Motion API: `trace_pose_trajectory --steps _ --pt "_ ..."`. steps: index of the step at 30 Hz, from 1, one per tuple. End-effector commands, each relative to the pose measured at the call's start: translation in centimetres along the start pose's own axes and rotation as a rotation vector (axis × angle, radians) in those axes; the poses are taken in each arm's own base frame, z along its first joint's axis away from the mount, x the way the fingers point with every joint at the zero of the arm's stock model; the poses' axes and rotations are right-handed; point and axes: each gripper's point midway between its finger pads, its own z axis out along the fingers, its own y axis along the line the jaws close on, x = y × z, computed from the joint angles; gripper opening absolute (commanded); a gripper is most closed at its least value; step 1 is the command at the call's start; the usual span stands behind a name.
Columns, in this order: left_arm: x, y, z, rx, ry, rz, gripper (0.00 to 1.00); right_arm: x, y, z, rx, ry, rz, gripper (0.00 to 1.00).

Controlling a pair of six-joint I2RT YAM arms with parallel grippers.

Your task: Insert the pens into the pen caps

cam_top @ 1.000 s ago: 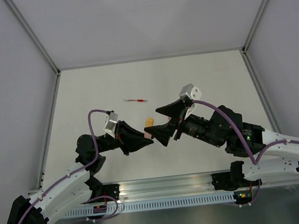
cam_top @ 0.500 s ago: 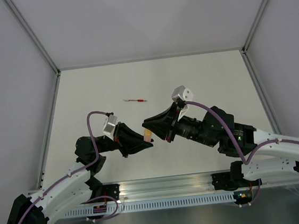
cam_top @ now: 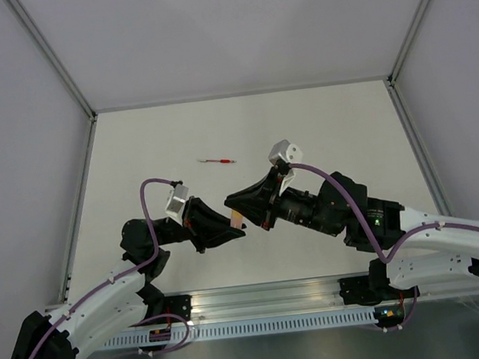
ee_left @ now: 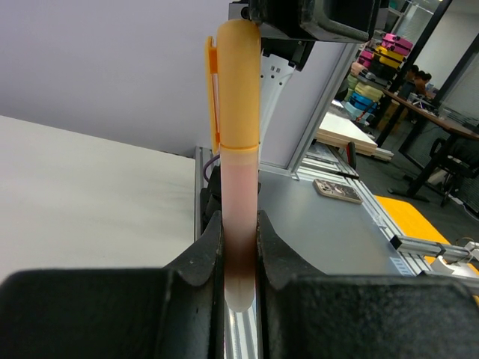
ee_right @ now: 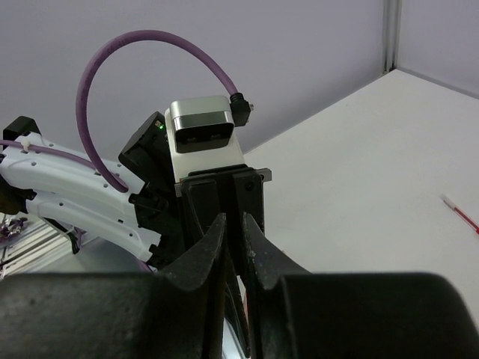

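— Pale grey walls (cam_top: pixel 207 37) box in a white desk (cam_top: pixel 328 127). What does the overhead view give?

— Both arms reach in over the near middle of the desk. The left fingers (cam_top: pixel 230 226) and the right fingers (cam_top: pixel 244 205) meet tip to tip, with a pinkish pen (cam_top: pixel 238 219) showing between them. A red pen (cam_top: pixel 217 160) lies flat on the desk at about 11 o'clock from that meeting point, well apart from both arms.

— And the left wrist view?

— There the left fingers (ee_left: pixel 212 250) are clamped tight on the pinkish pen (ee_left: pixel 239 202), which stands upright toward 12 o'clock. An orange cap (ee_left: pixel 238 90) covers its upper end, with the clip on the 9 o'clock side. The cap's rounded tip reaches the black body of the other arm at 12 o'clock. Bare desk lies at 9 o'clock.

— The right wrist view?

— The right fingers (ee_right: pixel 215 250) are drawn nearly together, with only a dark slit between them. I cannot tell whether they grip anything, since the cap is hidden behind them. At 12 o'clock sits the left arm's wrist camera (ee_right: pixel 203 138), a purple cable (ee_right: pixel 112 60) looping off it toward 10 o'clock. The red pen (ee_right: pixel 464 215) lies on the desk at 3 o'clock, near the edge of the view.
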Motion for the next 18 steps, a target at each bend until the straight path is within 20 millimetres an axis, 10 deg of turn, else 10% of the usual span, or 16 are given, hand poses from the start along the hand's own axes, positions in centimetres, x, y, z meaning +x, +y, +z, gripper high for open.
trace_pose_trajectory --steps 1,8,18 --pt "-0.9 -0.9 0.1 0.038 -0.025 0.045 0.02 -1.6 0.5 0.1 -0.006 -0.032 -0.001 0.18" --pt "-0.9 -0.9 0.1 0.04 -0.023 0.045 0.02 -4.8 0.0 -0.8 0.043 -0.07 -0.053 0.36" --pt "-1.0 -1.3 0.0 0.055 -0.028 0.048 0.02 -3.2 0.2 -0.2 0.024 -0.028 -0.06 0.38"
